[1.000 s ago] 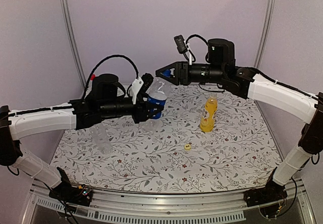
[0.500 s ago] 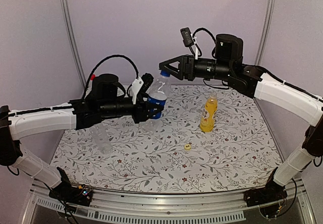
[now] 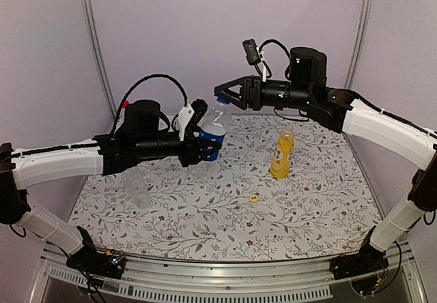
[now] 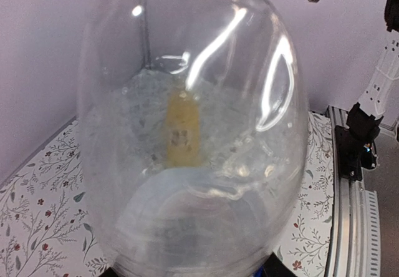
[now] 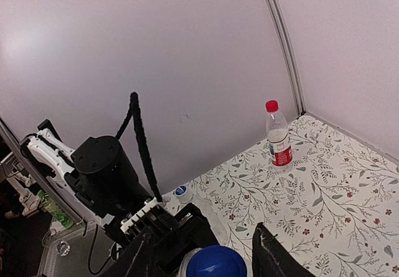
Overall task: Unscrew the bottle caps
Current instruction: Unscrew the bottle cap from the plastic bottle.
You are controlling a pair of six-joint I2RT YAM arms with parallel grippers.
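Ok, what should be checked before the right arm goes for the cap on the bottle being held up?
1. Left gripper shut on the blue-label bottle: ok.
2. Blue cap on the bottle: ok.
3. Right gripper open: ok.
4. Cap between the right fingers in the wrist view: ok.
5. Fingers low enough to grip the cap: cannot tell.

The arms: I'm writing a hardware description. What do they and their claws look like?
The left arm and right arm have white shell links, black joints and cylindrical black motor housings. Black cables loop over each wrist. The left claw and right claw have black fingers.
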